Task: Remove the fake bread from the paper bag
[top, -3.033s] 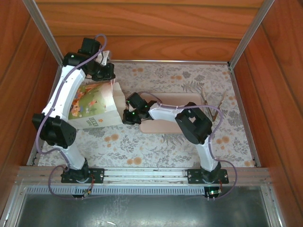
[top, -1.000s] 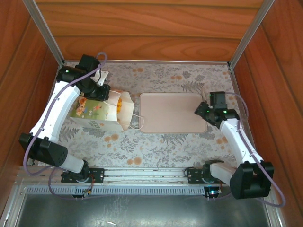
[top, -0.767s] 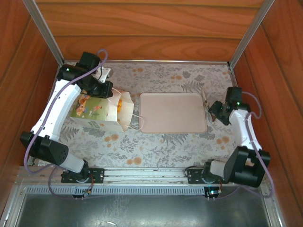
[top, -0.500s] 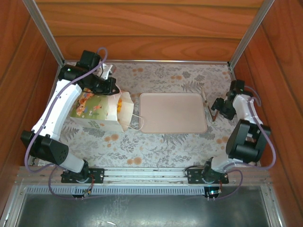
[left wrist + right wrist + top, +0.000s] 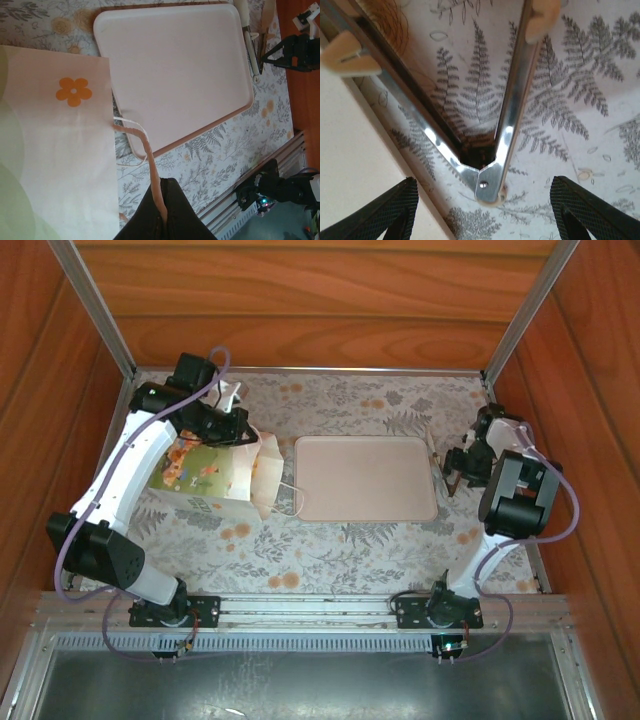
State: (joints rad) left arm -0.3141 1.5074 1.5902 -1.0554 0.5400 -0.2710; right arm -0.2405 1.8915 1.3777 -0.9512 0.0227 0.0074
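right gripper [image 5: 487,205] | withdrawn from paper bag [image 5: 215,468] mouth | now over tongs [image 5: 512,100] beside tray [image 5: 365,478]

The tabletop [image 5: 330,540] is viewed from high above, behind the arm bases [image 5: 300,612]. The paper bag [image 5: 55,150] and tray [image 5: 175,65] are looked down on from the left wrist. The tongs [image 5: 514,100], shared by all views, are framed closely from the right wrist.

We count one bag [image 5: 205,468]; one tray [image 5: 365,478]; one pair of tongs [image 5: 516,95], with two metal legs and two cream tips [image 5: 350,57]; one orange flower [image 5: 74,91] on the bag's side; two handles [image 5: 151,170] that we can count for sure; two arms, the left arm [image 5: 125,465] and the right arm [image 5: 515,490]; two grippers, the left gripper [image 5: 162,202] and the right gripper [image 5: 485,187], each with two fingers.
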